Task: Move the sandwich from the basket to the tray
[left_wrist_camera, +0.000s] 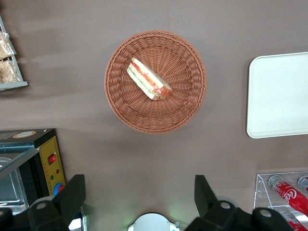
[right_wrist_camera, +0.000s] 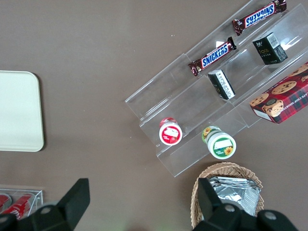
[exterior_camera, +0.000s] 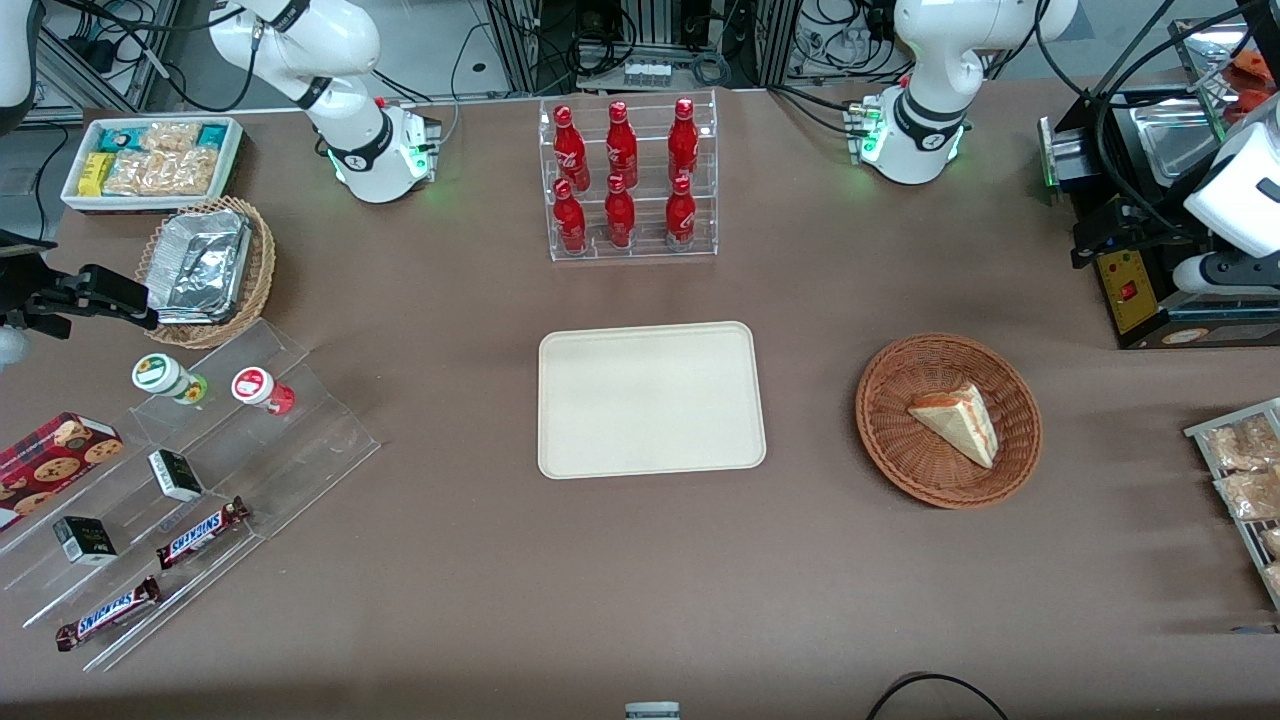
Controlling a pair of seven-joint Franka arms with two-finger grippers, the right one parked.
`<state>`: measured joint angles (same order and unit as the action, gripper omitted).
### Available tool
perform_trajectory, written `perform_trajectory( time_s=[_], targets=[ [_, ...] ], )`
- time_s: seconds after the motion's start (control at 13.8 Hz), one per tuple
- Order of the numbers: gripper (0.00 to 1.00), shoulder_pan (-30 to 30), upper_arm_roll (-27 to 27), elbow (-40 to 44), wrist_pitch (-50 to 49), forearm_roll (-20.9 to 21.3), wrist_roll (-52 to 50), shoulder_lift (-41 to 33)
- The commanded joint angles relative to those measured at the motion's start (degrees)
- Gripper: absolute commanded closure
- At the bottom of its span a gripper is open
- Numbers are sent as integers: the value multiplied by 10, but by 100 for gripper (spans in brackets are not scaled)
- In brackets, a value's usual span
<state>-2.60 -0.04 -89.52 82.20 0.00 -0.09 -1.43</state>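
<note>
Sandwich (exterior_camera: 958, 421) lies in the basket (exterior_camera: 890, 440), a triangular wedge on its side, filling edge showing red-orange and green in the left wrist view (left_wrist_camera: 148, 80). It sits a bit off the basket's middle, touching the woven floor, not the rim (left_wrist_camera: 156, 126). Basket stands on the brown desk (exterior_camera: 640, 580) toward the working arm's end, well apart from the tray (exterior_camera: 650, 398). Tray is flat on the desk, nothing on it, near the desk's middle; one rounded end shows in the left wrist view (left_wrist_camera: 279, 96).

Gripper (left_wrist_camera: 137, 195) hangs high above the desk, clear of the basket, not touching anything. Its two dark fingers (left_wrist_camera: 72, 195) are spread wide apart with nothing between them; bare desk shows in the gap.

Clear rack of red bottles (exterior_camera: 625, 175) stands farther from the front camera than the tray. A black machine with a yellow panel (exterior_camera: 1130, 290) sits at the working arm's end of the desk, bagged pastries on a rack (exterior_camera: 1245, 480) nearer the camera. Toward the parked arm's end: tan wicker basket with foil trays (exterior_camera: 205, 265), white bin of snack packets (exterior_camera: 150, 160), clear stepped stand with Snickers bars (exterior_camera: 200, 530), small cartons and two round tubs, plus a red cookie box (exterior_camera: 55, 455).
</note>
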Motion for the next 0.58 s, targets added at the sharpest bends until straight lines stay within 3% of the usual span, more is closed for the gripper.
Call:
perform_trajectory(
  time_s=[0.0,0.51],
  targets=[
    [0,9,-3,15,2,-6,9,6],
    [0,24,-1,-34,49,11,-3,23]
  ],
)
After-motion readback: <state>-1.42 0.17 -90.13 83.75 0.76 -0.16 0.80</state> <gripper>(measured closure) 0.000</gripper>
